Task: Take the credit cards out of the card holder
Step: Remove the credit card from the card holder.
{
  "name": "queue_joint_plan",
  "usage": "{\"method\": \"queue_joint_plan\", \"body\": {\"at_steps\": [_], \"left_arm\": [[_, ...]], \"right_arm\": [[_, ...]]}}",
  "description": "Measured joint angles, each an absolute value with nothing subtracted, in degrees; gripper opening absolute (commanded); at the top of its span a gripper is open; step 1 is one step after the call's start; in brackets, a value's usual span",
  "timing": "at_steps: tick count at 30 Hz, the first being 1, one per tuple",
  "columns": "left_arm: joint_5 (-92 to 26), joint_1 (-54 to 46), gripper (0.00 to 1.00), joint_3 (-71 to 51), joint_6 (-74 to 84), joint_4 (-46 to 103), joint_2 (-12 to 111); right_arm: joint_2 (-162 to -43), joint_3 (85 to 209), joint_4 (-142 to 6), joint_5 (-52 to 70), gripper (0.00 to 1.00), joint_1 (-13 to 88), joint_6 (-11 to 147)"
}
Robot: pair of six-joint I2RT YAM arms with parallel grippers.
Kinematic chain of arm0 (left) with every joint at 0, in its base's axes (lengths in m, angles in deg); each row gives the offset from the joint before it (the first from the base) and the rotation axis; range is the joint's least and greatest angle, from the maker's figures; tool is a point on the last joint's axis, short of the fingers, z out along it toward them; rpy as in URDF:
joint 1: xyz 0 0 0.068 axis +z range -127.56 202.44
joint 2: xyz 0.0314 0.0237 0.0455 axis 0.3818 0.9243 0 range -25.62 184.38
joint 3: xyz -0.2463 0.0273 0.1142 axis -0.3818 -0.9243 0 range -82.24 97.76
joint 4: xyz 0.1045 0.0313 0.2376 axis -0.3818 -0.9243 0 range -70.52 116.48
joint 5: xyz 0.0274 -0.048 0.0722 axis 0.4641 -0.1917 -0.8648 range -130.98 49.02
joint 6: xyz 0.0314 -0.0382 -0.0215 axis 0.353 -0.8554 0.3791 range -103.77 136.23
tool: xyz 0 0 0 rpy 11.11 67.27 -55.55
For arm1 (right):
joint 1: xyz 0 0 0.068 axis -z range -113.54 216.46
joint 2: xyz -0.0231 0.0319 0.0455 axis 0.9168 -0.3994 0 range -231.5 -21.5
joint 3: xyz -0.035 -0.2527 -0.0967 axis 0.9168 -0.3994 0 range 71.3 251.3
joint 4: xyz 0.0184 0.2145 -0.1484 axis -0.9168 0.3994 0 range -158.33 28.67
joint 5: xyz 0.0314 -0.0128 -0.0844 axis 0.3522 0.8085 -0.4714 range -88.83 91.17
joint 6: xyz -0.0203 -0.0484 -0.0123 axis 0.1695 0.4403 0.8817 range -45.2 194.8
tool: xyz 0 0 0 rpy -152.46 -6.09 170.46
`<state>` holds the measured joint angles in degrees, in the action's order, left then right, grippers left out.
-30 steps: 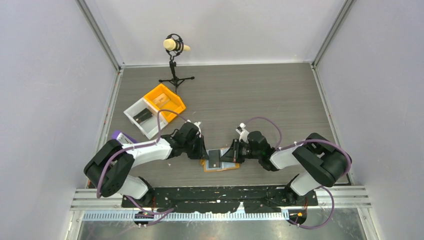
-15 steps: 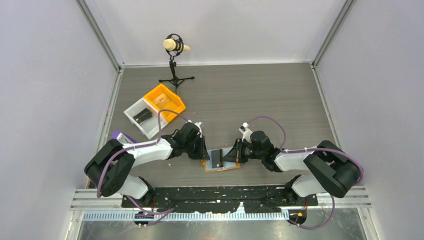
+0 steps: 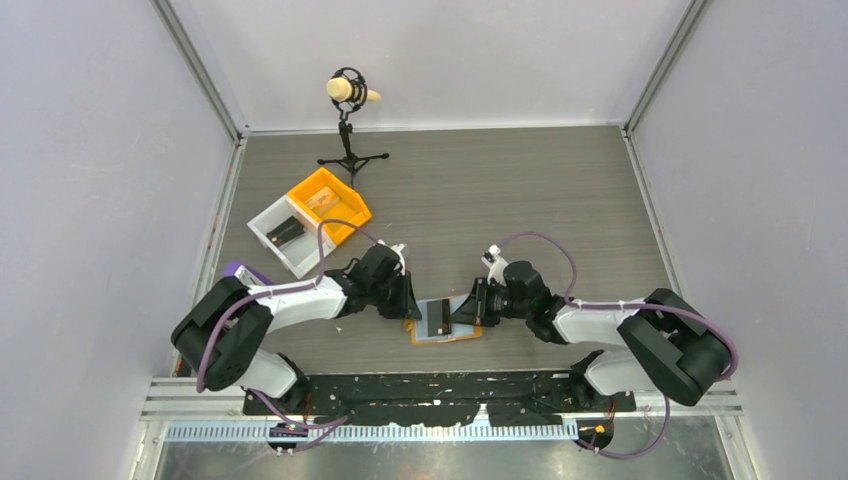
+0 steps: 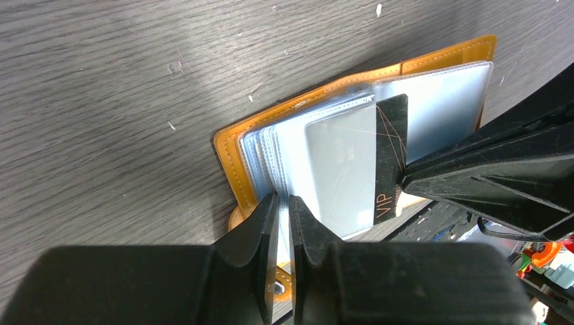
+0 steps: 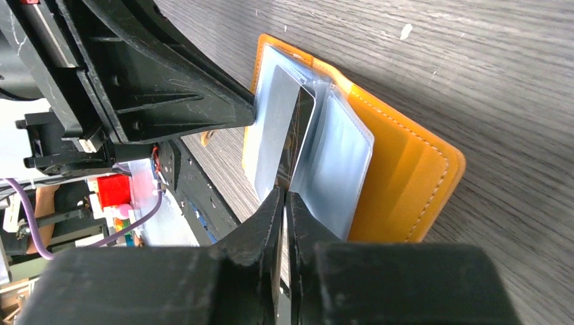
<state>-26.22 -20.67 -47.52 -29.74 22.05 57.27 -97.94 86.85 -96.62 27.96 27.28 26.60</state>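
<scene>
The card holder (image 4: 233,145) is lying open on the table (image 3: 500,190), close to the arms' bases and right between the two grippers. The left gripper (image 4: 283,200) is pinching the holder's edge, its fingers almost together on the clear pockets. The right gripper (image 5: 285,196) is opening slightly at a black credit card (image 4: 391,149) that is sticking partway out of a pocket. Farther back on the left, a white bin (image 3: 265,228) and an orange bin (image 3: 300,190) are sitting side by side. A microphone (image 3: 352,92) is standing at the far end.
</scene>
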Motion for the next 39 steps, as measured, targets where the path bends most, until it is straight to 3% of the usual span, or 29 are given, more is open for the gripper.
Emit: {"method": "queue_joint_plan", "body": {"at_steps": [8, 13, 18, 24, 39], "left_arm": [[-25.54, -20.95, 0.13, -47.54, -29.96, 23.01, 57.73], [-25.32, -21.11, 0.13, -47.54, -30.07, 23.52, 58.04], [-25.08, -21.11, 0.13, -47.54, -30.09, 23.74, 58.26], [-24.99, -21.11, 0.13, -47.52, -30.07, 23.91, 58.43], [-27.33, -21.81, 0.12, -43.26, -29.07, 18.45, 60.51]], "right_arm": [[-102.86, 89.08, -96.38, 27.67, 0.32, 27.28, 26.58], [-105.05, 89.52, -97.93, 27.72, 0.34, 27.28, 26.20], [-106.53, 89.52, -99.68, 27.85, 0.31, 27.30, 26.09], [-108.83, 89.25, -102.78, 28.44, 0.15, 27.63, 25.09], [-106.40, 86.06, -107.18, 30.58, 0.21, 31.00, 23.19]]}}
